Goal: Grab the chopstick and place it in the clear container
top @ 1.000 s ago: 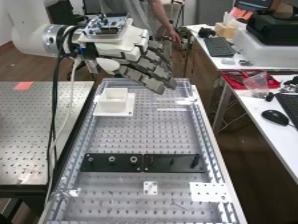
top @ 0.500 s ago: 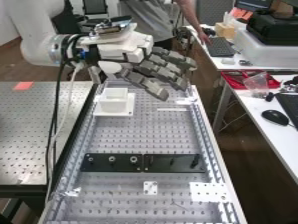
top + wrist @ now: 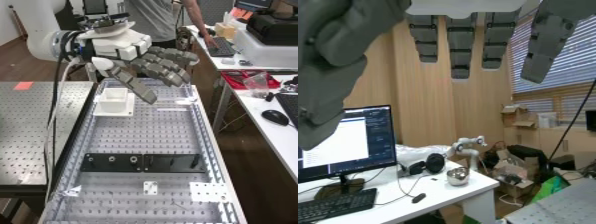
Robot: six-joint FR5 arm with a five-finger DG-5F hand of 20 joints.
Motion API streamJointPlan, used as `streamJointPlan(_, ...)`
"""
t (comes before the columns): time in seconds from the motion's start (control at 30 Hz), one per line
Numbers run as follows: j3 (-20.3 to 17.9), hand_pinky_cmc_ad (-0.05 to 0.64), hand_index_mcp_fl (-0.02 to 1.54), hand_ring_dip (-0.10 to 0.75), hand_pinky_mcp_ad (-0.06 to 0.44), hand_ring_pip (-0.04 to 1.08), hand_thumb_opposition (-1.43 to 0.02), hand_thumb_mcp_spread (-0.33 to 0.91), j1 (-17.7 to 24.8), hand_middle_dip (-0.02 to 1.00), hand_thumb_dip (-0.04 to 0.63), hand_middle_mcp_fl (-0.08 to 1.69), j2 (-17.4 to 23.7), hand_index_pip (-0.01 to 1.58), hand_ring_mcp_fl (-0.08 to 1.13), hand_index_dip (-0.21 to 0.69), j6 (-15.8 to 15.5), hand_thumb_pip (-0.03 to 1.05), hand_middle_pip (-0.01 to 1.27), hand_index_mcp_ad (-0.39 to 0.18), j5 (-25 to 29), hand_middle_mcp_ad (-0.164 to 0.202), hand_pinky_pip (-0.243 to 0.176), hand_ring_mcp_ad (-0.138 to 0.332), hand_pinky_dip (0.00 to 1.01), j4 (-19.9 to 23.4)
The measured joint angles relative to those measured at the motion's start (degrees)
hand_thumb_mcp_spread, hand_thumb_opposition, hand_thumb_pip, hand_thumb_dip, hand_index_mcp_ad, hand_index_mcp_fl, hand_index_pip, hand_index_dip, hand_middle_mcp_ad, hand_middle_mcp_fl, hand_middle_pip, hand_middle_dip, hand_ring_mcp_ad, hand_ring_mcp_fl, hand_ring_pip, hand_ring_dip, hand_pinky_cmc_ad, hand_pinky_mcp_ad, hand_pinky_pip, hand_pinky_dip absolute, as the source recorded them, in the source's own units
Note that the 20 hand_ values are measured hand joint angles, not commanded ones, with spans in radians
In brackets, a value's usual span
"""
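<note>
The robot hand (image 3: 133, 52) hangs above the far end of the bench, open, its fingers (image 3: 161, 69) spread and only slightly bent, slanting toward four o'clock in the high view. In the wrist view the fingers reach out nearly straight, apart from one another, with nothing seen in their grasp. The white arm (image 3: 38, 25) comes to the hand from ten o'clock, and dark cables (image 3: 57, 95) drop from the wrist toward seven. Taking the hand as the dial's centre in the high view, a small square white container (image 3: 114, 104) stands upright on a white base plate (image 3: 126, 111) at seven o'clock. At five, a thin pale stick (image 3: 171, 109), apparently the chopstick, lies crosswise on the perforated bench (image 3: 153, 131), apart from the container. Farther out toward six are two dark plates (image 3: 113, 163) (image 3: 174, 163) set end to end; beyond them sits a small white block (image 3: 150, 188), with a larger white perforated plate (image 3: 208, 192) at three o'clock from it. A mouse (image 3: 275, 117) lies on the side table (image 3: 266, 131) at four from the hand. The wrist view also takes in a monitor (image 3: 368, 140), a keyboard (image 3: 338, 206), headphones (image 3: 426, 165) and a round metallic bowl (image 3: 457, 176) on a white desk (image 3: 441, 195).
</note>
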Motion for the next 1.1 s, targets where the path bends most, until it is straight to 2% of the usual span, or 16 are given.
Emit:
streamJointPlan(0.07, 0.3, 0.398, 0.07, 0.194, 0.379, 0.1, -0.79, -0.15, 0.4, 0.36, 0.0, 0.14, 0.9, 0.1, 0.05, 0.016, -1.2, 0.8, 0.12, -0.052, 1.3, 0.087, 0.003, 0.143, 0.32, -0.4)
streamJointPlan(0.17, 0.7, 0.398, 0.07, 0.18, 0.384, 0.11, -0.84, -0.19, 0.8, 0.36, 0.0, 0.14, 1.6, 0.1, 0.05, 0.0, -2.9, 0.84, 0.12, -0.052, 1.4, 0.096, 0.019, 0.155, 0.31, -0.7)
streamJointPlan(0.3, 1.3, 0.394, 0.07, 0.147, 0.393, 0.11, -0.9, -0.22, 1.1, 0.33, -0.014, 0.14, 2.2, 0.1, 0.05, -0.045, -5.1, 0.88, 0.12, -0.061, 0.2, 0.098, 0.021, 0.155, 0.27, -0.7)
streamJointPlan(0.33, 1.5, 0.415, 0.07, 0.145, 0.396, 0.11, -0.91, -0.23, 1.1, 0.33, -0.014, 0.14, 2.2, 0.1, 0.05, -0.045, -5.3, 0.88, 0.12, -0.058, -0.3, 0.096, 0.021, 0.154, 0.27, -0.7)
streamJointPlan(0.4, 1.7, 0.415, 0.07, 0.136, 0.396, 0.11, -0.94, -0.23, 1.1, 0.33, -0.016, 0.14, 2.2, 0.11, 0.05, -0.049, -5.4, 0.89, 0.12, -0.065, -0.8, 0.096, 0.035, 0.154, 0.27, -0.5)
streamJointPlan(0.53, 1.9, 0.417, 0.07, 0.134, 0.396, 0.11, -0.97, -0.27, 0.8, 0.31, -0.017, 0.14, 1.8, 0.1, 0.05, -0.072, -5.3, 0.9, 0.12, -0.065, -2.1, 0.101, 0.035, 0.169, 0.27, 0.0)
streamJointPlan(0.57, 2.0, 0.417, 0.07, 0.134, 0.396, 0.11, -0.99, -0.28, 0.7, 0.32, -0.014, 0.13, 1.7, 0.1, 0.05, -0.073, -5.3, 0.96, 0.13, -0.065, -2.3, 0.101, 0.035, 0.169, 0.27, 0.0)
streamJointPlan(0.6, 2.0, 0.417, 0.07, 0.134, 0.396, 0.11, -1.0, -0.28, 0.7, 0.31, -0.014, 0.13, 1.7, 0.1, 0.05, -0.07, -5.3, 0.97, 0.13, -0.061, -2.4, 0.101, 0.035, 0.169, 0.27, 0.0)
streamJointPlan(0.63, 2.2, 0.417, 0.07, 0.134, 0.393, 0.11, -1.0, -0.28, 0.6, 0.31, -0.017, 0.13, 1.6, 0.1, 0.05, -0.07, -5.3, 0.97, 0.13, -0.054, -2.8, 0.11, 0.035, 0.166, 0.27, 0.0)
streamJointPlan(0.97, 3.7, 0.417, 0.07, 0.131, 0.398, 0.11, -1.08, -0.31, 0.3, 0.3, -0.014, 0.13, 0.4, 0.11, 0.05, -0.099, -5.0, 0.97, 0.13, -0.058, -4.8, 0.11, 0.035, 0.169, 0.27, -0.9)
streamJointPlan(1.03, 3.9, 0.417, 0.07, 0.129, 0.394, 0.11, -1.1, -0.32, 0.4, 0.3, -0.016, 0.13, 0.3, 0.11, 0.05, -0.099, -5.1, 1.04, 0.13, -0.054, -4.8, 0.11, 0.035, 0.169, 0.27, -1.0)
streamJointPlan(1.1, 4.0, 0.417, 0.07, 0.129, 0.398, 0.11, -1.1, -0.32, 0.4, 0.3, -0.012, 0.13, 0.2, 0.11, 0.05, -0.099, -5.2, 1.04, 0.13, -0.058, -4.7, 0.11, 0.035, 0.169, 0.27, -1.1)
